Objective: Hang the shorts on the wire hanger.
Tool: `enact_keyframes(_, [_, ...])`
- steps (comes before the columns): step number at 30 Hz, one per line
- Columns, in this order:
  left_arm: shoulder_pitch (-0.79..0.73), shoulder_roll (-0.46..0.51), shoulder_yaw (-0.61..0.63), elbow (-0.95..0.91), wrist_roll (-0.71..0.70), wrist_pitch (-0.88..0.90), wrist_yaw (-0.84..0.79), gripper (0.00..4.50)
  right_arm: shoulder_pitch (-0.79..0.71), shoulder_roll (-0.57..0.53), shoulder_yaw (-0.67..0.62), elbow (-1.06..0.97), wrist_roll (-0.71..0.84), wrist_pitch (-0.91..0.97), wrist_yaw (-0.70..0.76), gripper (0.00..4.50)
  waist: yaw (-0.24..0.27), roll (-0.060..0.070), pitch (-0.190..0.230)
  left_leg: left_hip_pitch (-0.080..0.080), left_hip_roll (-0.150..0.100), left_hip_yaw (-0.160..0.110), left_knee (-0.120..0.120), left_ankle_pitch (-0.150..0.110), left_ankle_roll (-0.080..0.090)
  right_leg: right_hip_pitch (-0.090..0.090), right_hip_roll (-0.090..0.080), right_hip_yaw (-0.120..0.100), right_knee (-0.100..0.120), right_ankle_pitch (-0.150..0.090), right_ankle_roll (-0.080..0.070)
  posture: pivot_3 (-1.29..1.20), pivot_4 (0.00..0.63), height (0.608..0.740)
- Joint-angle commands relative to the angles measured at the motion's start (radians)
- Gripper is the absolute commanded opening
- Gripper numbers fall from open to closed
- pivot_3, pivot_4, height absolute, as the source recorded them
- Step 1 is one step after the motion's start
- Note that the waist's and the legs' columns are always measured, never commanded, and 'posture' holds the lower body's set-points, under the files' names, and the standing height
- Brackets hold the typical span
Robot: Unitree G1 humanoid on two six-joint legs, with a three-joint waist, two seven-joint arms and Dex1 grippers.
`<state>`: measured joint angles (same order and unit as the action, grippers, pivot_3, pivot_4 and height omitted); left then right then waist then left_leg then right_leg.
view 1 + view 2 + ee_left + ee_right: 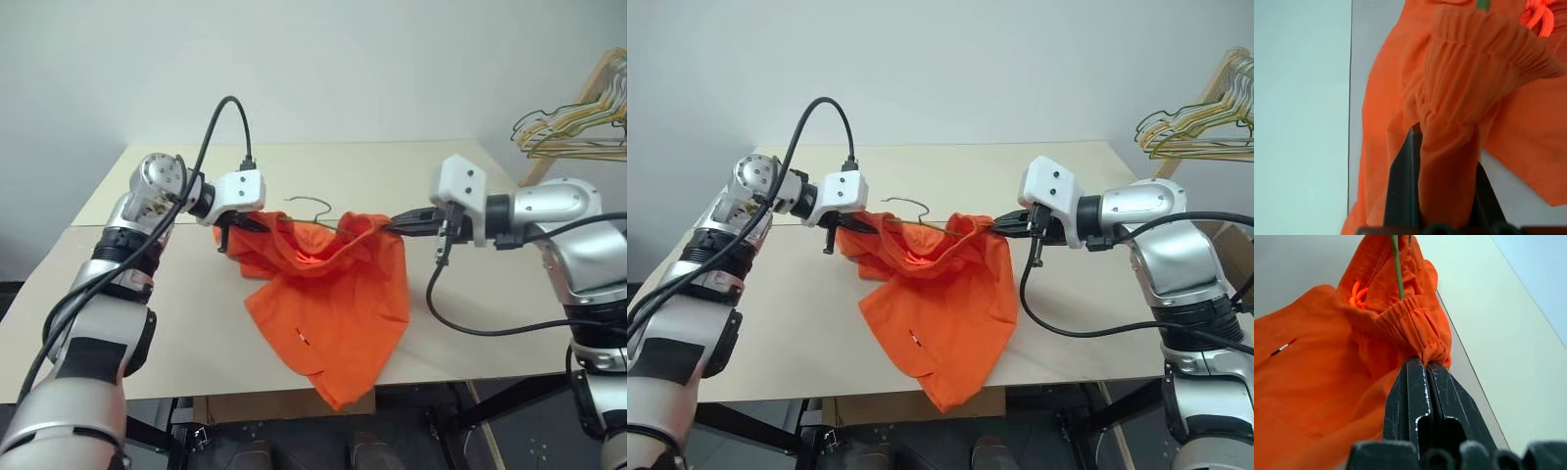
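Note:
The bright orange shorts (333, 294) hang stretched between my two grippers above the table, the legs drooping to the table's front edge. My left gripper (257, 223) is shut on the left end of the gathered waistband (1464, 93). At the other end, my right gripper (397, 225) is shut on a bunched bit of waistband (1425, 350). The thin wire hanger (313, 204) sits between the grippers, its hook rising just behind the waistband and its wire (1397, 264) running down into the waist opening. The rest of the hanger is hidden by cloth.
The beige table (196, 323) lies under the shorts, its front edge close to me. A bunch of several yellowish and dark wire hangers (573, 132) hangs on a wooden rack at the far right, beyond the table's corner.

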<state>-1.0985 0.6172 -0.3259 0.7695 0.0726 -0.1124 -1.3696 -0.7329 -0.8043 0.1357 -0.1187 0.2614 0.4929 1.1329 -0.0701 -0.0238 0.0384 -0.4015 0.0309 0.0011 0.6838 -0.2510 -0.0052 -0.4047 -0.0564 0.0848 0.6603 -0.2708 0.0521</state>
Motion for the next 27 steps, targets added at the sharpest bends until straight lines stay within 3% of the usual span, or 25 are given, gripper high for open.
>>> enact_keyframes(1, [-0.005,-0.013,0.042,-0.068,-0.026,0.027,0.014,0.0,-0.005,0.01,0.008,-0.04,-0.033,-0.037,-0.032,0.02,0.001,0.0,0.0,0.0,0.0,0.0,0.0,0.0,0.0,0.0,0.0,0.0,0.0,0.0,0.0,-0.08,0.0,0.74])
enact_keyframes(6, [0.023,-0.012,0.076,-0.111,-0.048,0.062,0.016,0.0,0.036,0.007,0.034,-0.028,-0.124,-0.154,-0.072,0.02,-0.001,0.0,0.0,0.0,0.0,0.0,0.0,0.0,0.0,0.0,0.0,0.0,0.0,0.0,0.0,-0.08,0.0,0.74])
enact_keyframes(9, [0.04,-0.003,0.085,-0.134,-0.051,0.077,0.018,0.0,0.065,-0.035,0.061,0.008,-0.192,-0.256,-0.048,0.7,-0.001,0.0,0.0,0.0,0.0,0.0,0.0,0.0,0.0,0.0,0.0,0.0,0.0,0.0,0.0,-0.08,0.0,0.74])
enact_keyframes(13, [0.055,0.0,0.089,-0.155,-0.053,0.086,0.018,0.0,0.067,-0.028,0.068,0.052,-0.238,-0.329,-0.067,2.04,-0.003,0.0,0.0,0.0,0.0,0.0,0.0,0.0,0.0,0.0,0.0,0.0,0.0,0.0,0.0,-0.08,0.0,0.74])
enact_keyframes(17, [0.064,-0.005,0.09,-0.168,-0.054,0.089,0.022,0.0,0.072,-0.021,0.069,0.082,-0.247,-0.425,-0.051,2.04,-0.004,0.0,0.0,0.001,0.0,0.0,0.0,0.0,0.0,0.0,0.0,0.0,0.0,0.0,0.0,-0.08,0.0,0.74])
enact_keyframes(27, [0.091,-0.031,0.103,-0.236,-0.091,0.125,0.002,0.0,0.032,0.062,0.047,0.079,-0.121,-0.237,-0.001,2.04,-0.004,0.0,0.0,0.001,0.0,0.0,0.0,0.0,0.0,0.001,0.0,0.0,0.0,0.0,0.0,-0.08,0.0,0.74])
